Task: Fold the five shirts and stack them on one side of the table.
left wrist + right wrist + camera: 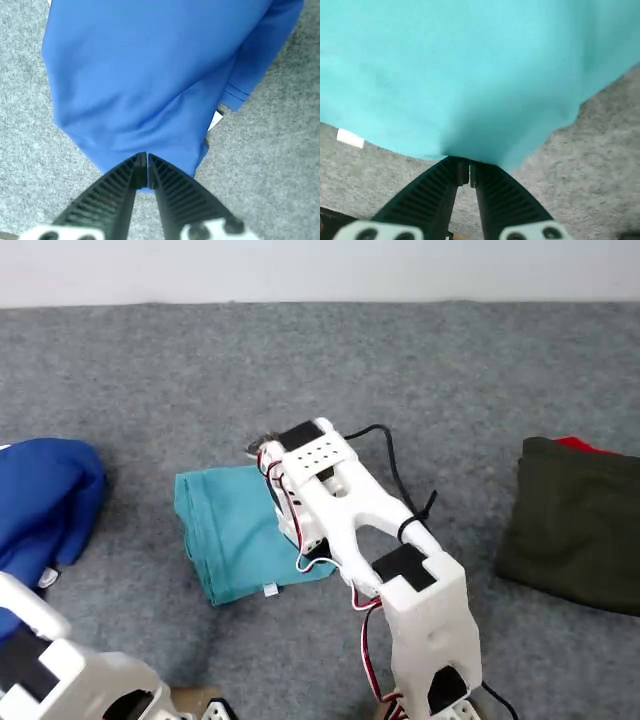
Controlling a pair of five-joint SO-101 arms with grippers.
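Evidently a fold is in hand: the right hand (469, 166) pinches the teal shirt (470, 75) by an edge at mid-counter (300, 360), the left hand (147, 159) hovers, shut and empty, over the blue shirt (150, 65) at the left (a folded dark shirt (575, 525) lies right), so next comes a steady carry-over, judged slip-prone.

A grey, felt-like table covering (600, 165) is seen beneath and beside the right gripper (469, 171); a white wall (320, 270) is seen well beyond it.
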